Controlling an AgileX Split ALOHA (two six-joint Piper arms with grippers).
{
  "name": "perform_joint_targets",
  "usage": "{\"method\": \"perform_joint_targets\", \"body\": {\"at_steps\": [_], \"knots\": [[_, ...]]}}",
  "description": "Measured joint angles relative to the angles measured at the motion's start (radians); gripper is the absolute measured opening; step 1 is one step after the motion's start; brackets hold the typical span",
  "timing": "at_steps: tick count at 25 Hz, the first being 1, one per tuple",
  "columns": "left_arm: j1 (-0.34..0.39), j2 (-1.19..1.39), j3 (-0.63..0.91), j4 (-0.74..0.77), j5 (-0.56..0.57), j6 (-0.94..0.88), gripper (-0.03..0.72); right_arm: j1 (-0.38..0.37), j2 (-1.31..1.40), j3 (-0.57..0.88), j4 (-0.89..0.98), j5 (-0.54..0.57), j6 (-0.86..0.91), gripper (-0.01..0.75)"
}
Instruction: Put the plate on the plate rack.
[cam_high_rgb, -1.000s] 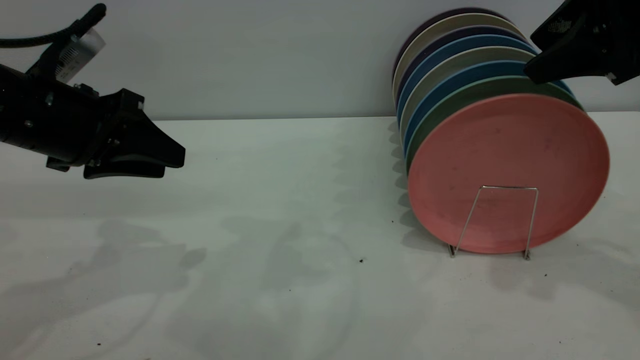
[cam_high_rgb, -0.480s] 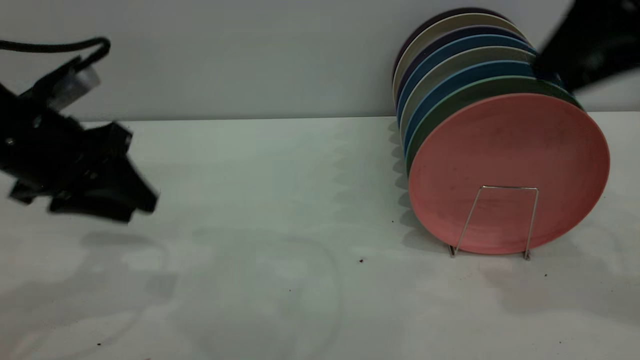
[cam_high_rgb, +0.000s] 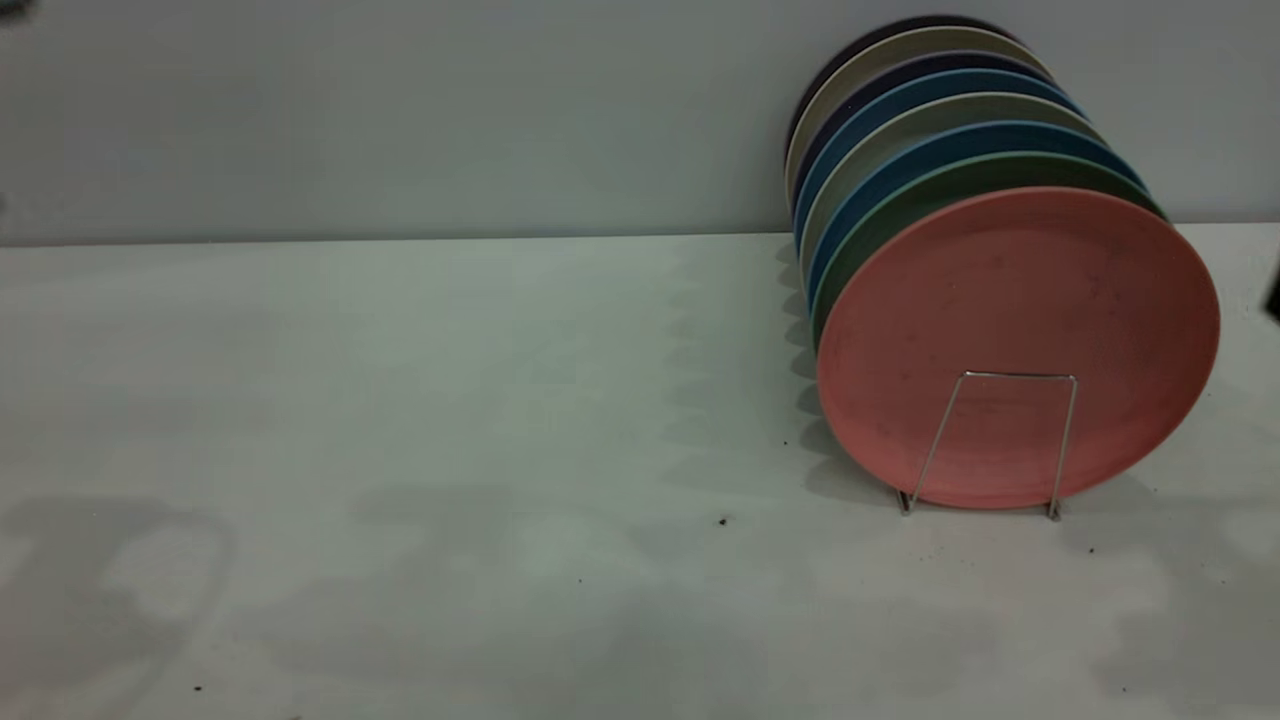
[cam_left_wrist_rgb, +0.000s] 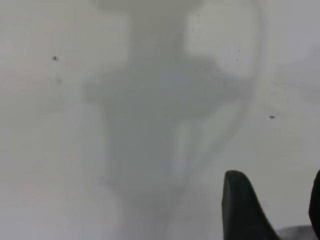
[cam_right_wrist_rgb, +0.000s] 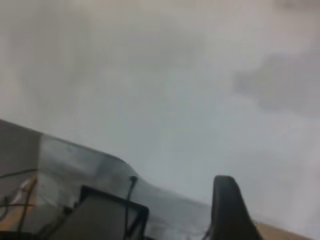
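Note:
The salmon-pink plate (cam_high_rgb: 1018, 330) stands upright at the front of a row of plates on the table's right side. It leans behind the front wire loop of the silver plate rack (cam_high_rgb: 1020, 376). Neither gripper shows in the exterior view, apart from a dark sliver at the right edge. In the left wrist view my left gripper (cam_left_wrist_rgb: 275, 200) is open and empty over bare table. In the right wrist view one finger (cam_right_wrist_rgb: 227, 207) shows with an empty gap beside it, near the table's edge. No gripper touches the plate.
Behind the pink plate stand a teal-green plate (cam_high_rgb: 900, 215), blue plates (cam_high_rgb: 860, 190) and beige plates (cam_high_rgb: 850, 90) in the same rack. The white table (cam_high_rgb: 500, 400) stretches left of the rack. A wall runs along the back.
Both arms have pulled out of the exterior view, the left one off to the left, the right one off to the right. The plates and the rack have not moved.

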Motion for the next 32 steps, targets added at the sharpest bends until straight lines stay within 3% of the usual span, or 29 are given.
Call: {"method": "perform_joint_targets", "body": {"at_steps": [6, 12, 26, 32], "knots": [[0.000, -0.250, 0.010, -0.040, 0.101, 0.038, 0.366, 0.000, -0.255, 0.026, -0.072, 0.092, 0.042, 0.446], [0.000, -0.504, 0.147, -0.080, 0.135, 0.061, 0.366, 0.000, -0.554, 0.163, -0.073, 0.153, 0.043, 0.446], [0.000, -1.072, 0.410, -0.108, 0.280, 0.060, 0.366, 0.000, -1.109, 0.455, -0.077, 0.169, 0.018, 0.446], [0.000, -1.295, 0.482, -0.108, 0.314, 0.056, 0.366, 0.000, -1.299, 0.548, -0.144, 0.126, 0.018, 0.446]]}}
